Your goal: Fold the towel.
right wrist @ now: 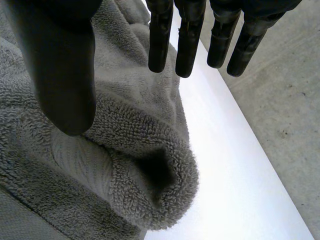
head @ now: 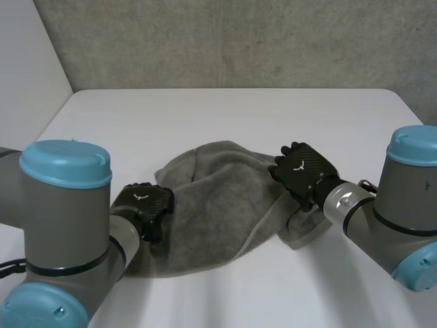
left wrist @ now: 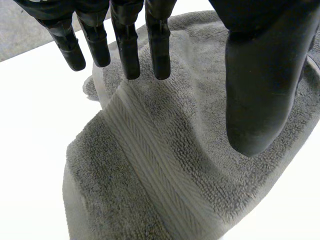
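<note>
The left arm [head: 65, 205] stood at the near left of the white table [head: 225, 116]. Its end, the left hand [head: 141, 203], was at the left edge of the towel [head: 225, 205] in the head view. In the left wrist view this hand [left wrist: 260, 75] was spread: its fingers [left wrist: 127, 45] were straight and parted, and the thumb stood well apart from them, with nothing pinched between. The fingertips lay over the towel [left wrist: 165, 165] close to its edge, beside bare table [left wrist: 35, 110]. Contact between fingertips and cloth could not be confirmed. A flat woven band [left wrist: 150, 160] ran across the towel below the fingertips.

The grey towel lay crumpled in the middle of the near half of the table, between the two hands. It was rumpled and rounded at the far side and flatter towards the near edge.

The right hand [head: 300, 171] was at the towel's right side, over a bunched part of the cloth. In the right wrist view this hand [right wrist: 65, 65] was likewise spread, with straight fingers [right wrist: 160, 40] and the thumb apart, gripping nothing. Under it the towel [right wrist: 125, 165] was rolled into a thick fold with a dark hollow [right wrist: 157, 170] at its end, just beside bare table [right wrist: 225, 165]. Beyond the table edge lay grey floor [right wrist: 285, 100]. The right arm [head: 410, 198] stood at the near right.
</note>
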Motion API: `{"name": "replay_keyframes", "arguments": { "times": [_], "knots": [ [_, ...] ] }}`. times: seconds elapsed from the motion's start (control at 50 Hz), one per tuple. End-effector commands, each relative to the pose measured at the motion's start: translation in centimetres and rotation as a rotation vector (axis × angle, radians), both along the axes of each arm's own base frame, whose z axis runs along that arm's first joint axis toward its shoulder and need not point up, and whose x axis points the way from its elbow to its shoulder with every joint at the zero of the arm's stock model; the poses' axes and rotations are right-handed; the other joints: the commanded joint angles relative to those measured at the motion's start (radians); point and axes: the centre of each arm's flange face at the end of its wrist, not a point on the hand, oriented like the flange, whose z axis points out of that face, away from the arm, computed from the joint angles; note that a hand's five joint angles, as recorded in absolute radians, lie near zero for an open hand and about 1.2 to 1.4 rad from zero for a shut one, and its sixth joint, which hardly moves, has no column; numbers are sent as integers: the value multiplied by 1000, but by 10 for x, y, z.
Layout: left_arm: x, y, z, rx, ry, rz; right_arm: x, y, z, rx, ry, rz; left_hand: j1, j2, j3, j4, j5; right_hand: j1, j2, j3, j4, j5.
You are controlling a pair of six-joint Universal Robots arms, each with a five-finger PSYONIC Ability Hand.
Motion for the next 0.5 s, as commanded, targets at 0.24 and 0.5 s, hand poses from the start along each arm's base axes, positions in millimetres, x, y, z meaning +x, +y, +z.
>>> {"name": "replay_keyframes", "arguments": {
  "times": [0.24,0.5],
  "knots": [
    [13,-1,-19,28,-22,33,2,4,-3,8,4,11,48,50,-50,-54,42,-38,-42,-48,-75,-24],
    [-4,-30,-36,8,-8,39,2,5,-6,18,8,13,56,58,-50,-54,50,-44,-48,-48,-75,-30]
  ]
}}
